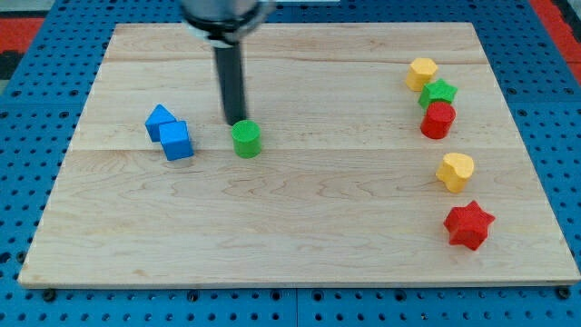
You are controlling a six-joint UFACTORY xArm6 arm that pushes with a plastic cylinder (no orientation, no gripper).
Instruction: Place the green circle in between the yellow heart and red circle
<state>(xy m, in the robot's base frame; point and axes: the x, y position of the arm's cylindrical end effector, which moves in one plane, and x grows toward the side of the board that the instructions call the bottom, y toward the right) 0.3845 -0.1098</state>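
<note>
The green circle (246,139) stands left of the board's middle. My tip (234,123) is just above and slightly left of it, touching or nearly touching its upper edge. The red circle (438,120) is at the view's right. The yellow heart (455,171) lies below it, with a gap between the two.
Two blue blocks (170,133) sit together left of the green circle. A yellow block (421,73) and a green star (438,93) stand above the red circle, touching in a line. A red star (468,225) is at the lower right. The wooden board (290,254) lies on blue pegboard.
</note>
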